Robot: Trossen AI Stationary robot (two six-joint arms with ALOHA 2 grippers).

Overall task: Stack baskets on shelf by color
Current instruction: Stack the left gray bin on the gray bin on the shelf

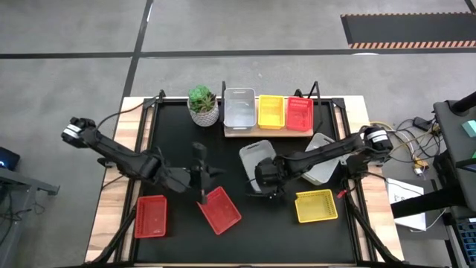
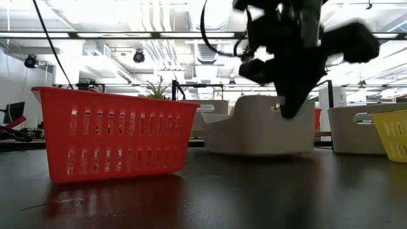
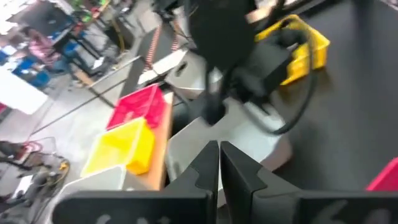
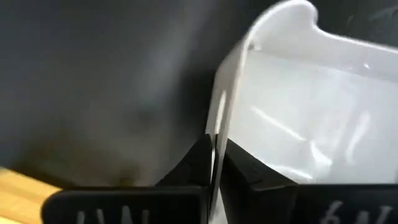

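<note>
The wooden shelf (image 1: pixel 245 132) at the far side carries a white basket (image 1: pixel 239 109), a yellow basket (image 1: pixel 271 112) and a red basket (image 1: pixel 299 113) side by side. On the black mat lie two red baskets (image 1: pixel 151 217) (image 1: pixel 220 210), a yellow basket (image 1: pixel 316 206) and two white baskets (image 1: pixel 256 154) (image 1: pixel 321 165). My right gripper (image 1: pixel 265 180) is shut on the nearer white basket (image 4: pixel 298 118) at mid-table. My left gripper (image 3: pixel 219 163) is shut and empty, above the mat (image 1: pixel 216 176) just beyond the middle red basket. My right gripper holds the white basket's side wall at its rim (image 4: pixel 217 134), one finger (image 4: pixel 198 163) outside and one inside the basket. The fingers point down from above (image 2: pixel 291 105). In the low view the basket (image 2: pixel 254 127) sits upright, its bottom low on the mat.
A potted green plant (image 1: pixel 203 104) stands left of the shelf. The shelf's black uprights (image 1: pixel 315 91) rise at its ends. Bare mat lies between the red baskets and the plant. Cables and gear lie off the table's right edge (image 1: pixel 416 149).
</note>
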